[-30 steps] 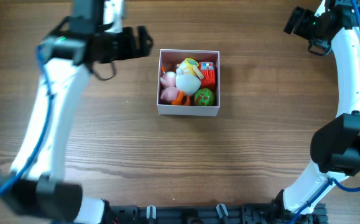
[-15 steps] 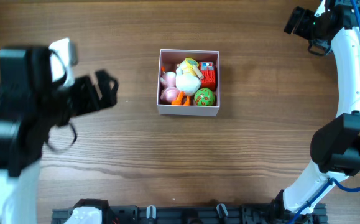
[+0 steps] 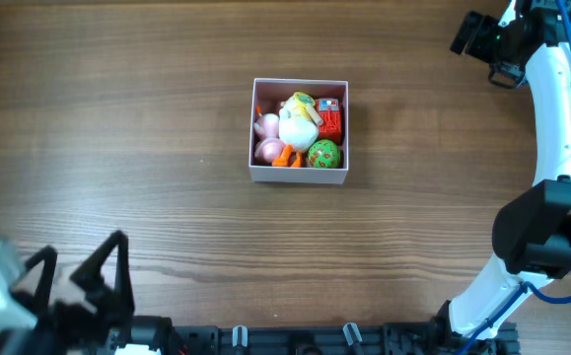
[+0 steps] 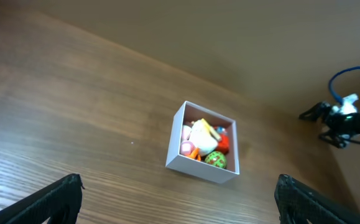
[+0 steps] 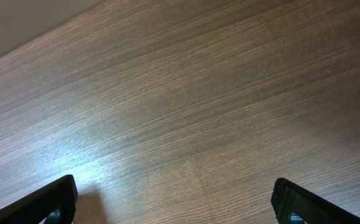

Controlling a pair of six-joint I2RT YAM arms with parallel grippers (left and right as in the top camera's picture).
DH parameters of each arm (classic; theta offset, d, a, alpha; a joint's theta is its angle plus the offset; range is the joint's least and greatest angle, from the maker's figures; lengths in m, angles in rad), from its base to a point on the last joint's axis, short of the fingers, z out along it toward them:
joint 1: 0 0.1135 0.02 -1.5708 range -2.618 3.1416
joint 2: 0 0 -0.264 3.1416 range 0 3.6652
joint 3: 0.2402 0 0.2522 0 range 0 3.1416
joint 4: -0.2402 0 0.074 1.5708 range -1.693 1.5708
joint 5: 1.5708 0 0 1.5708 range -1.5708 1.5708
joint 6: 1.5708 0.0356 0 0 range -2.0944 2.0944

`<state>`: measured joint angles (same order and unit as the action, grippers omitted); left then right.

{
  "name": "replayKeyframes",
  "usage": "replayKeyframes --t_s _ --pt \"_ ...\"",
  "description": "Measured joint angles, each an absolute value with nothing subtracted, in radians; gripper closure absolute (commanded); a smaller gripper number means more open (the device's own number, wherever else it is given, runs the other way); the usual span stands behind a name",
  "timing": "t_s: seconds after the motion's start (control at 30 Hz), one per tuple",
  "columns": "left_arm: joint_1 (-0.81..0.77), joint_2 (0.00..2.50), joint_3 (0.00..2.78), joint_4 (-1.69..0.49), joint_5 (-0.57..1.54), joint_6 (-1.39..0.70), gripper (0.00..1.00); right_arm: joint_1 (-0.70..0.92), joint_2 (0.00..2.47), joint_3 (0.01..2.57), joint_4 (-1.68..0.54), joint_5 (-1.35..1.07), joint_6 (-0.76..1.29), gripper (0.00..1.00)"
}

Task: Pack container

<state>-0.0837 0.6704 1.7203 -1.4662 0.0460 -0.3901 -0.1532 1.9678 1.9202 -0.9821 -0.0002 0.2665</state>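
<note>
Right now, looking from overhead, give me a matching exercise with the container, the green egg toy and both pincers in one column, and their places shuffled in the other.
Column one:
1. container
2. green egg
3. left pincer
4. right pincer

Column two:
A. top right corner of the overhead view, open
B. near the middle of the table
C. bottom left corner of the overhead view, open
D. inside the box, in the corner nearest the robot's base on its right side

Pairs: 1-B, 2-D, 3-C, 4-A
</note>
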Motion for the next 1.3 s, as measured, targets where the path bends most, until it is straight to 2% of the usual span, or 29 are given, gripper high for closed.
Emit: replayKeyframes --t_s 0.5,0.63,0.83,1.0,1.3 --pt "-0.084 0.603 1.721 -1.569 0.046 -0.395 0.00 -0.153 1.968 1.920 -0.982 0.000 0.266 0.00" --pt "-0.084 0.603 1.716 -1.543 0.046 -0.333 0.00 -0.153 1.968 1.920 -0.982 0.000 0.266 0.00" --pt "-0.067 0.603 1.632 -1.415 0.045 -0.175 0.00 -0.153 1.968 1.920 -0.982 0.000 0.266 0.00" --pt "-0.003 0.583 1.447 -1.224 0.042 -0.107 0.00 -0.153 1.968 1.920 -0.981 0.000 0.266 0.00" --pt "0.052 0.290 0.962 -0.793 0.041 -0.080 0.00 -0.153 1.968 1.920 -0.982 0.000 0.266 0.00"
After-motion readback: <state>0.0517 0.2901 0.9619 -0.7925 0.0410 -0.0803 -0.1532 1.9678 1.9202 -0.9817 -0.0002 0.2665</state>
